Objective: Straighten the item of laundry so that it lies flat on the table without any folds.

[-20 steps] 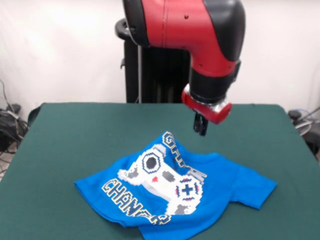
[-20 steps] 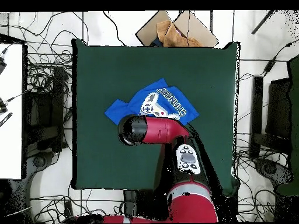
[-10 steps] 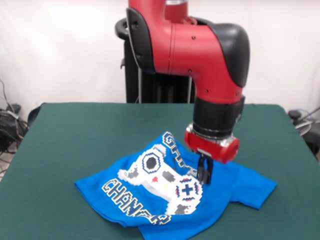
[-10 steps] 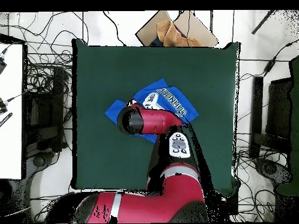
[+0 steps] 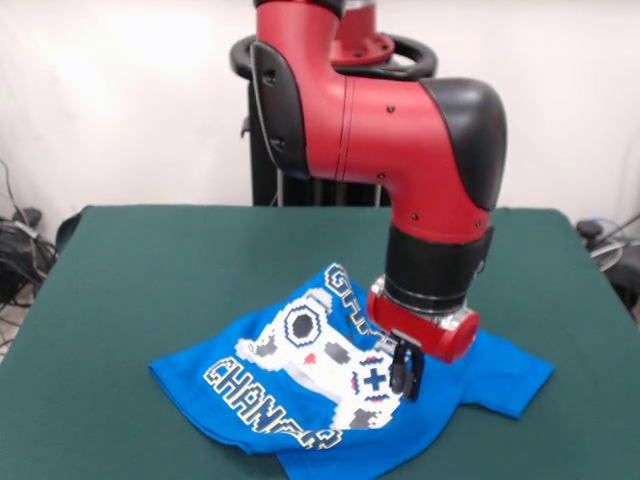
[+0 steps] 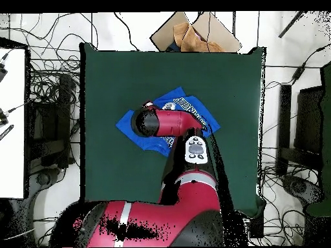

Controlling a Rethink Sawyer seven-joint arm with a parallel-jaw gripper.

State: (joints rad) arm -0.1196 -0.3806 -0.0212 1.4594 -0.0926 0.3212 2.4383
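The item of laundry (image 5: 330,385), a bright blue T-shirt with a white-grey game-controller print, lies crumpled on the green table (image 5: 150,260) near its front edge. Its upper part is folded over and one sleeve sticks out to the right. My gripper (image 5: 405,380) hangs from the red arm, down at the cloth just right of the print. It seems to touch the shirt, though contact is not clearly visible. In the overhead view the arm's wrist hides the gripper and the shirt's middle. The lettered part of the shirt (image 6: 189,106) shows, with a sleeve (image 6: 128,123) on the felt (image 6: 110,71).
A cardboard box (image 6: 194,32) with brown paper sits just past the table's far edge in the overhead view. Cables and dark stands (image 6: 48,119) ring the table on both sides. A white panel (image 6: 13,123) stands at the left.
The arm has come down and forward, from above the table behind the shirt to the cloth beside the print. The shirt has kept its shape and place.
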